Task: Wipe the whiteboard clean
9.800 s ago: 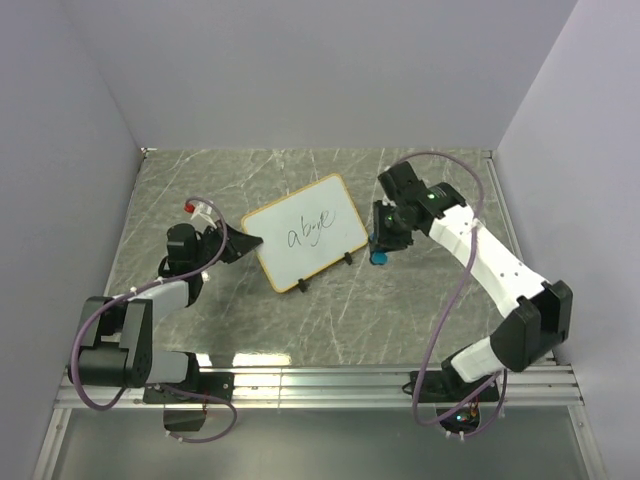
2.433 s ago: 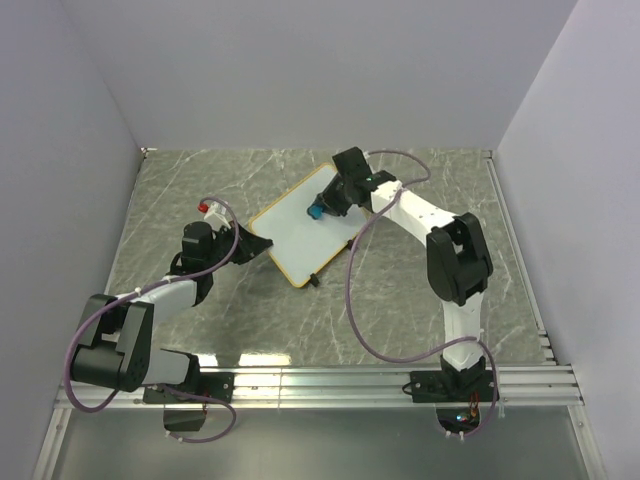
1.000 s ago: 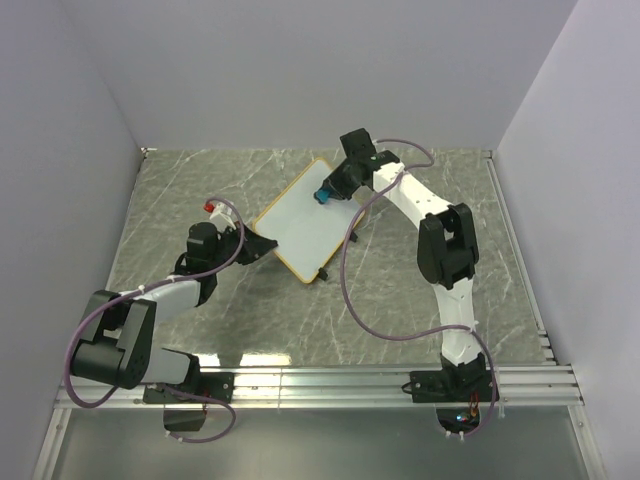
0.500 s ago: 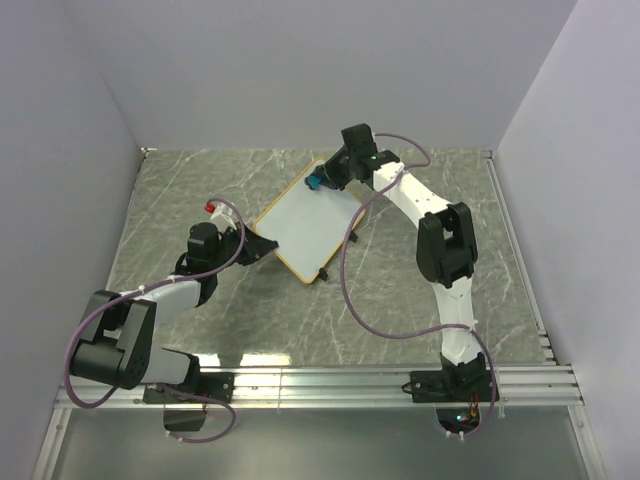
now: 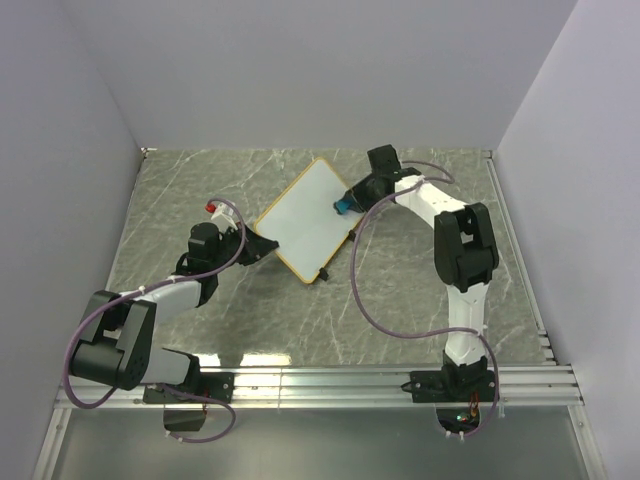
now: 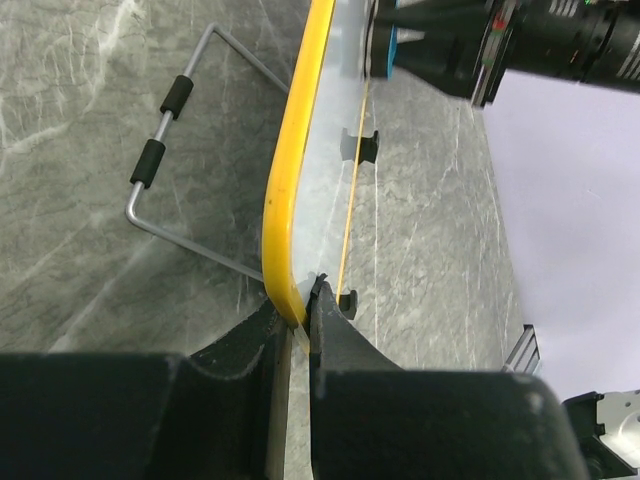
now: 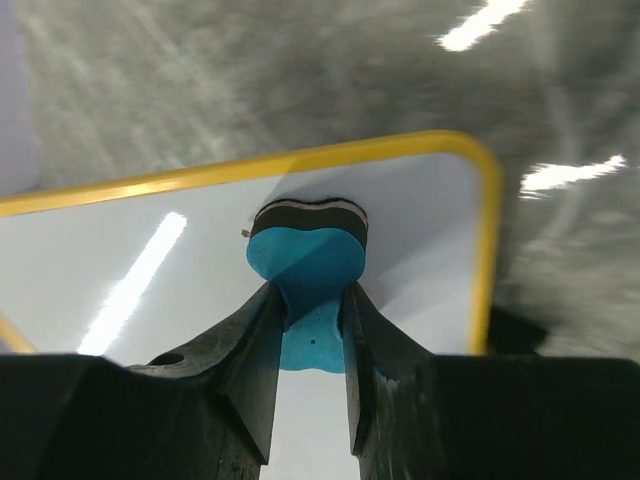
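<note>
Whiteboard (image 5: pixel 303 215) sits angled on the desk (image 5: pixel 420 290), face looks blank. Light, stiff, slick, likely to skate under wiping, so hold it by the frame: my left end effector (image 6: pixel 305 300) pinches its near corner. Right end effector (image 7: pixel 312 300) is clamped on the blue eraser (image 7: pixel 308 255), against the face

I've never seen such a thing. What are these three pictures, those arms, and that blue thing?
Two robot arms are bolted at the near edge of a grey marble-look table. The wide picture looks down from above. The other two come from small cameras on each arm's wrist, showing its own black fingers. On the table sits a small yellow-framed whiteboard, with no writing visible. The left gripper pinches its frame at a corner, steadying it. The right gripper clamps a blue eraser and holds it against the board's surface.
</note>
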Available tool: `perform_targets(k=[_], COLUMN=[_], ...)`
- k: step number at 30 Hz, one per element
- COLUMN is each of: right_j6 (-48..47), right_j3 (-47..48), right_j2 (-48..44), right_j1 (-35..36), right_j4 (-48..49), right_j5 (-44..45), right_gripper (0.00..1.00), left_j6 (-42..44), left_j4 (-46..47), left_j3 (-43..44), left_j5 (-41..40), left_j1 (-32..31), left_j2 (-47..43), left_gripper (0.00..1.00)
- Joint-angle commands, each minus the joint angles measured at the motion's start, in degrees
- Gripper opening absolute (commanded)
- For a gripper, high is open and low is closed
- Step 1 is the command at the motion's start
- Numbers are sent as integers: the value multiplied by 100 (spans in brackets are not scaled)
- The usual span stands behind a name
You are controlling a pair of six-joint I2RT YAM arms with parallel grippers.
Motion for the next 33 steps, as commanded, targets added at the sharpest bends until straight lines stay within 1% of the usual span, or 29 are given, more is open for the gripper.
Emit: perform_targets(k=[1,4,8,18,21,24,28,33], right_j6=[-366,-455,-455,-420,-446,-630,-1034,-1438], right_j3=[-480,-656,-903,-885,-973,-1000,-973,-1605], right_j2=[-7,-60,-209,-447,-736,-1202,-1860,-2625], right_j1=[64,64,55,126,125,91,-6,-182], right_j4=[-812,-952,-830,-619,-444,-390,-706,-1093], right_j5=[461,531,496,259,268,565,1031,1594], right_gripper=[0,0,0,0,0,0,0,0], left_j6=[580,580,571,580,580,589,615,703], left_j4=[-938,-920,-902,-902,-902,-911,-946,-1183], left_j3=[-113,-121,-121,-130,-148,-174,-174,-86], left_j5=[-183,-183,-183,-200,-235,-271,-350,-481], left_j1=[-167,-167,-167,-193,-193,-202,-202,-202], left_j2=[295,304,321,286,260,216,154,-21], left_gripper=[0,0,0,0,0,0,0,0])
